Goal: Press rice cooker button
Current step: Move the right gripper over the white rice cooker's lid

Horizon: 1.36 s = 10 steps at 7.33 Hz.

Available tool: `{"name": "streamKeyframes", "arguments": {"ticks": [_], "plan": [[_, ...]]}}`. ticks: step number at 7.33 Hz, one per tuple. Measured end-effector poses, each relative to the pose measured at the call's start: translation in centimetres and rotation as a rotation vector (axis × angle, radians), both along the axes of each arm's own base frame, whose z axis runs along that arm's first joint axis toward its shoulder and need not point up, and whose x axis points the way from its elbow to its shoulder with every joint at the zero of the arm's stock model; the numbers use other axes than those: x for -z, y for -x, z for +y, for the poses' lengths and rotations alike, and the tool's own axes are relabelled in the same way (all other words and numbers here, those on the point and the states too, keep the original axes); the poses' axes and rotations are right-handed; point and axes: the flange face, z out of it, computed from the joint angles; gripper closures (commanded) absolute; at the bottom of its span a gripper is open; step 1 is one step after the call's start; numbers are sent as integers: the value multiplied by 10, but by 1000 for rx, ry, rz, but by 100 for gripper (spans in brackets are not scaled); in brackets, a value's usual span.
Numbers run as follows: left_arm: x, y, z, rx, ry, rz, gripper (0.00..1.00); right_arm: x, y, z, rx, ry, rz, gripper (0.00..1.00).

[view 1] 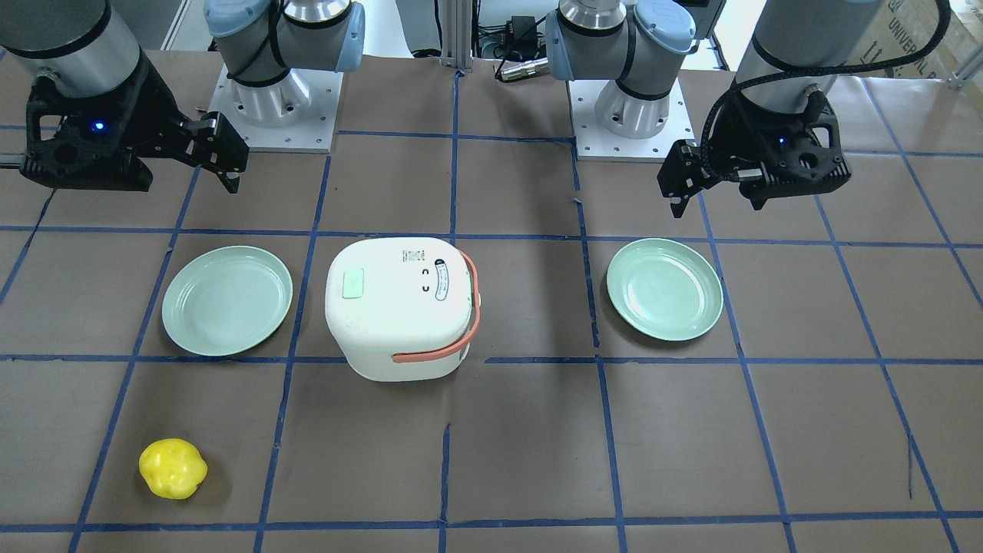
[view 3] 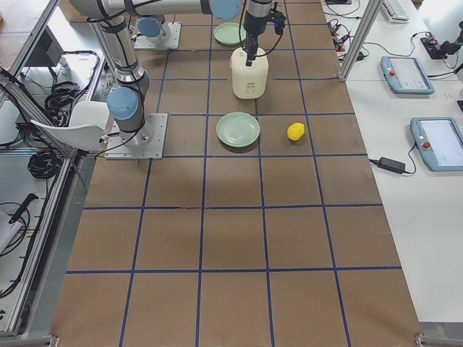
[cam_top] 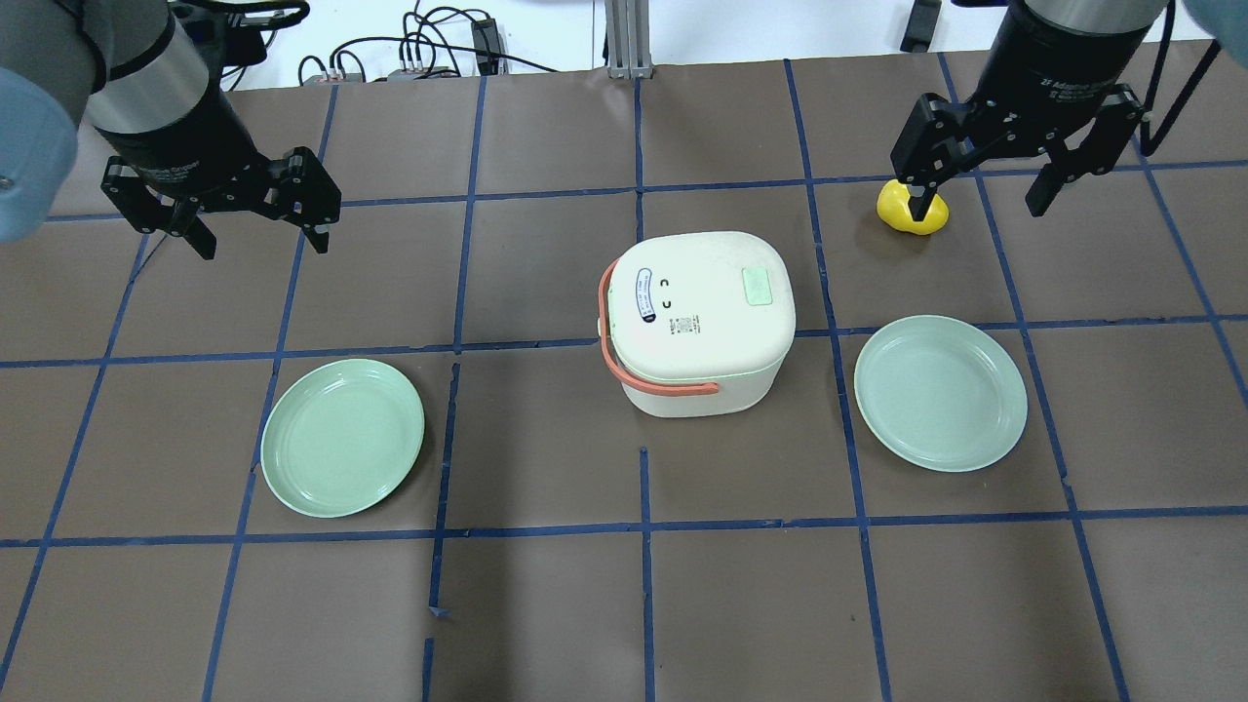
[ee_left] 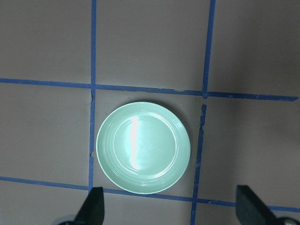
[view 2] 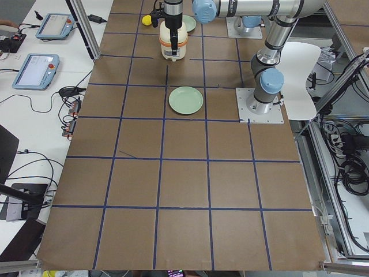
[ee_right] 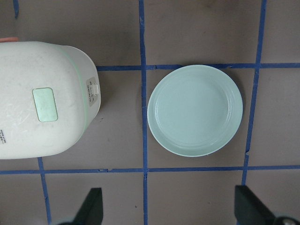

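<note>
Rice cooker (cam_top: 697, 327) sat at centre of counter (cam_top: 546, 604) between 2 green plates (cam_top: 342, 437) (cam_top: 940, 392), pale-green button (cam_top: 758, 286) on lid untouched. Left gripper (cam_top: 263, 239) and right gripper (cam_top: 978, 207) hovered well apart from it, jaws spread.

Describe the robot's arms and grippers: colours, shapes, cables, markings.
The left arm and right arm are silver-grey tubes with pale blue joint caps. The left gripper and right gripper are black, two-fingered, with white lettering on the wrist. A black braided cable runs to the left wrist.
</note>
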Motion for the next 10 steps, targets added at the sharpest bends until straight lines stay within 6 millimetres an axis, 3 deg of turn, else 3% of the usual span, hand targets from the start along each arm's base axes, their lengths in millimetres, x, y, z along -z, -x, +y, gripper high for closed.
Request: {"name": "streamKeyframes", "arguments": {"ticks": [3,4,5,7,8,10], "plan": [[0,0,0,0,0,0,0,-3,-8,-1,-15,16,-2,0],[0,0,0,0,0,0,0,0,-19,-3,-29,24,-12,11],[0,0,0,0,0,0,0,8,-36,-9,-21,36,-29,41],[0,0,0,0,0,1,0,35,-84,-22,13,35,-63,90],[0,0,0,0,0,1,0,53,-100,-29,8,15,-67,95],[0,0,0,0,0,1,0,79,-112,-39,10,-23,-66,95]]}}
